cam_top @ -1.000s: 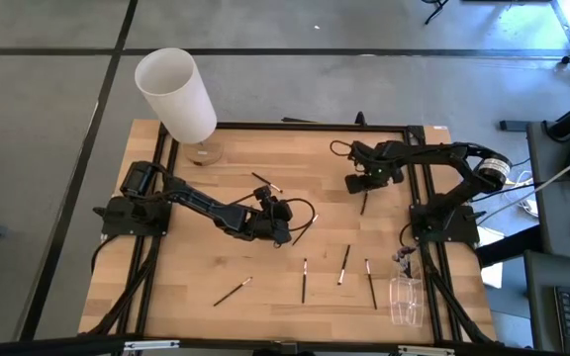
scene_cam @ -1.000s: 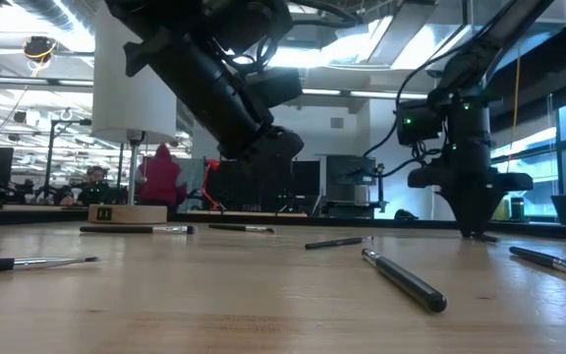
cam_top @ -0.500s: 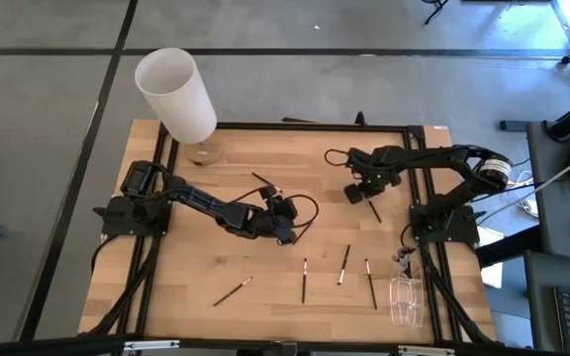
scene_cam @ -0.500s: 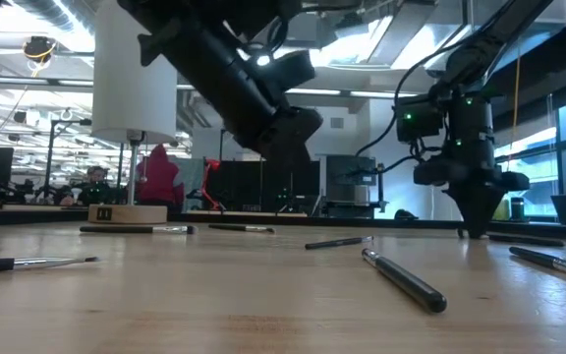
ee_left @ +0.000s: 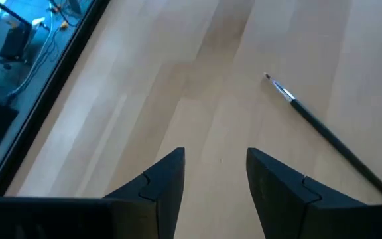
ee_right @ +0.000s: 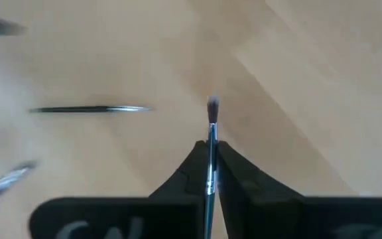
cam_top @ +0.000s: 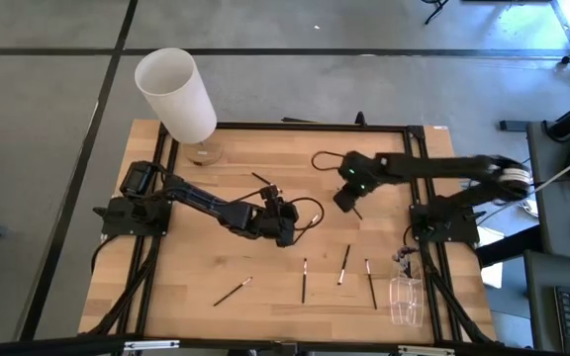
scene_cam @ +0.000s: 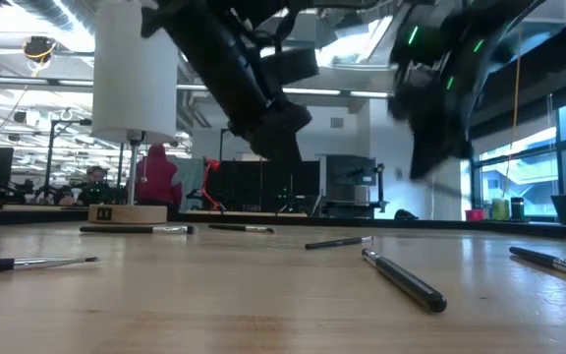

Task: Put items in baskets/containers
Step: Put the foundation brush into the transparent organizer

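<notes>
The right tool [ee_right: 210,174] is clamped on a makeup brush [ee_right: 211,143] — in the right wrist view the thin handle runs up between the two pressed-together fingers [ee_right: 188,172] and its small tip stands out just past them. In the high view this tool [cam_top: 345,201] sits right of the frame's centre, over bare wood, and a short piece of the held brush [cam_top: 356,212] shows beside it. In the low view the arm hangs at the upper right, clear above the bench [scene_cam: 263,295].

The left tool [ee_left: 214,172] stands with its fingers apart and nothing between them; the left wrist view shows only wood in the gap, with one loose brush [ee_left: 323,133] lying well off to one side. From above, this tool [cam_top: 277,223] is near the middle of the frame, well apart from the right one.

Loose brushes lie in the lower half of the high view: one slanted at lower left of centre [cam_top: 233,291], and three nearly upright in a row to its right [cam_top: 304,280] [cam_top: 344,264] [cam_top: 370,283]. Another short one [cam_top: 262,182] lies just above the left tool.

The clear holder [cam_top: 407,295] stands at the lower right, just inside the right black frame rail [cam_top: 419,198] — well apart from both tools. A white lamp [cam_top: 178,94] stands at the upper left corner. The widest open wood is the lower left and the strip along the top edge.
</notes>
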Tool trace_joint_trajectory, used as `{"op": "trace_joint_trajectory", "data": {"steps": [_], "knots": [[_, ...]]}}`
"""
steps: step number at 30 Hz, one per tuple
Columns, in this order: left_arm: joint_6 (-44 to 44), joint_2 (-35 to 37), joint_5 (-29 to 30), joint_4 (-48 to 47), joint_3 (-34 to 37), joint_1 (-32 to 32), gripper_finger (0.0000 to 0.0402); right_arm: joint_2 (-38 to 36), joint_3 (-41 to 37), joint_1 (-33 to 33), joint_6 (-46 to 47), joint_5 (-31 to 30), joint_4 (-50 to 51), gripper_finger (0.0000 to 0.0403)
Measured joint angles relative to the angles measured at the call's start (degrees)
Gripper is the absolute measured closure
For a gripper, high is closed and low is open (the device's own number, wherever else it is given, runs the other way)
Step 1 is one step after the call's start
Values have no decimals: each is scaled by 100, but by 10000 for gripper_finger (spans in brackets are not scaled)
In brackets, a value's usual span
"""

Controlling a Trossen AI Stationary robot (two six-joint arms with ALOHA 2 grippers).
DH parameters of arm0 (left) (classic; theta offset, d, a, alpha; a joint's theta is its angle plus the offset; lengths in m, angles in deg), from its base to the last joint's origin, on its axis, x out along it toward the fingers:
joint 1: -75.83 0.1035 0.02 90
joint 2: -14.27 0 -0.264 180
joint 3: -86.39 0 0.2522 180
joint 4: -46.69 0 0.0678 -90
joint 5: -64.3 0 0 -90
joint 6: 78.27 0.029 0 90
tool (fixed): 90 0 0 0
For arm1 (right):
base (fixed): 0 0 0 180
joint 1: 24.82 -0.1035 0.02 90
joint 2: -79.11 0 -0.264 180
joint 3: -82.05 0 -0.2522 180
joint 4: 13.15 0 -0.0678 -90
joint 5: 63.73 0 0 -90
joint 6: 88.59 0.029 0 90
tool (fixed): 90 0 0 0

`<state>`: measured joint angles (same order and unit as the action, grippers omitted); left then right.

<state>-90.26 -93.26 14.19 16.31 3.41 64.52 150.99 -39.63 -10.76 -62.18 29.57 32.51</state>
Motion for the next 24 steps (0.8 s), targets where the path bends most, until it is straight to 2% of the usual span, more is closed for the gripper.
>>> {"op": "trace_joint_trajectory", "data": {"steps": [5, 9, 12, 16, 19, 24], "knots": [[-17, 0, 240, -247, -372, -128, 245, -1224, 2, -1576, 289, -767, 20, 382], [237, 0, 344, -138, -571, -121, 245, -1713, 2, -3079, 519, -1523, -208, 382], [248, 0, 401, -24, -713, -118, 245, -1753, 37, -4202, 835, -2130, -480, 382], [56, 0, 339, 210, -800, -192, 245, -1634, 401, -5370, 1738, -3106, -123, 382], [-102, 0, 260, 219, -800, -372, 245, -1471, 747, -6205, 2275, -3878, 546, 382], [74, 0, 493, 286, -800, -656, 245, -1076, 1183, -7237, 3574, -4524, 2009, 382]]}}
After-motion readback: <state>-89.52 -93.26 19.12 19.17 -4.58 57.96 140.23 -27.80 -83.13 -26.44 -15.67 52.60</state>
